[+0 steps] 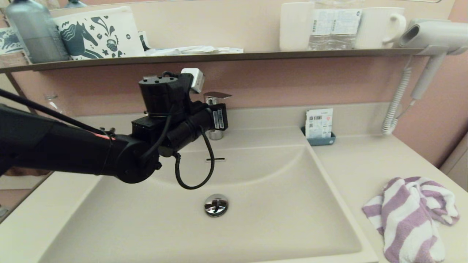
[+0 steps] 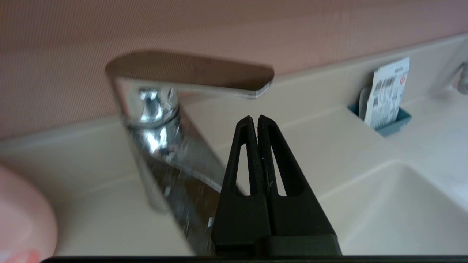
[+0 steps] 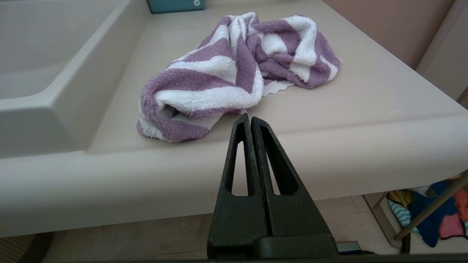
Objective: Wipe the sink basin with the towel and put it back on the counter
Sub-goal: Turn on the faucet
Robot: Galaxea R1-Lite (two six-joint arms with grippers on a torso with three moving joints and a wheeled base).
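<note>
Towel (image 1: 411, 215), purple-and-white striped terry, lay crumpled on your worktop (image 1: 365, 168) right of the sink basin (image 1: 256, 226), whose chrome drain plug (image 1: 216, 205) sat bare. A blue tray (image 1: 321, 140) held a packet (image 1: 319, 122). Your left tool (image 2: 258, 117) was pinched together, empty, beneath the faucet handle (image 2: 190, 73); your right tool (image 3: 250, 116), likewise pressed closed, hung off the worktop's front edge near the towel.

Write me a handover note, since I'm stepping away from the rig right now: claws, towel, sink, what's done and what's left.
Left claw: shut, empty, raised by the faucet behind the sink basin.
Right claw: shut, empty, just off the front edge of the counter, facing the towel.
Towel: crumpled on the counter, right of the basin.
Done: can't tell if the basin was wiped.
Left: if not, grab the towel, wipe, return it.
</note>
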